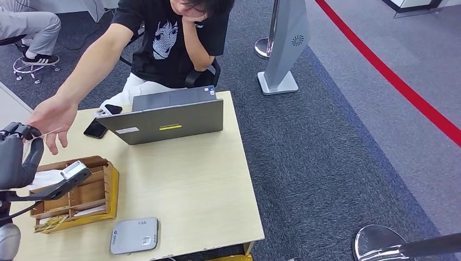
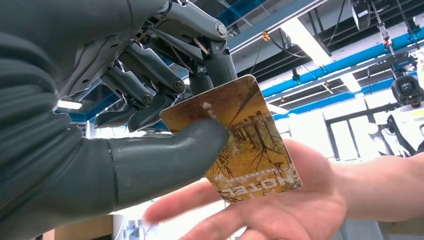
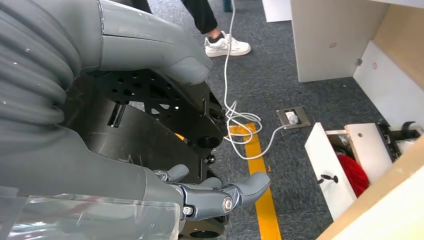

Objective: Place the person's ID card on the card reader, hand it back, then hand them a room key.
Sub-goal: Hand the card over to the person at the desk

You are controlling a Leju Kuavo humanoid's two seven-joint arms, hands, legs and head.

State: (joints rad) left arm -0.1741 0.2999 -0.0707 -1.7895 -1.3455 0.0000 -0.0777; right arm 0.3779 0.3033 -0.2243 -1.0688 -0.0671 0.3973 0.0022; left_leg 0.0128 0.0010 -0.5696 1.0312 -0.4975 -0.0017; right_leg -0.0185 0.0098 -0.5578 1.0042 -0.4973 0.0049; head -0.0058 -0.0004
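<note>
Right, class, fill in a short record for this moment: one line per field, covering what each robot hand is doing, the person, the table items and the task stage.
Left hand: left hand pinches the room key card between thumb and fingers
Card position: over the person's open palm; contact unclear
Right hand: right hand holds nothing, fingers apart, hanging over the floor
Person: seated behind the table, arm stretched towards the robot
Table items: open laptop, phone, wooden card box, card reader
Task stage: key handover, card not yet released

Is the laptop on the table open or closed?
Open. In the head view the laptop has its lid raised, with the lid's grey back facing the camera, so its screen cannot be seen. It stands on the wooden table.
</note>
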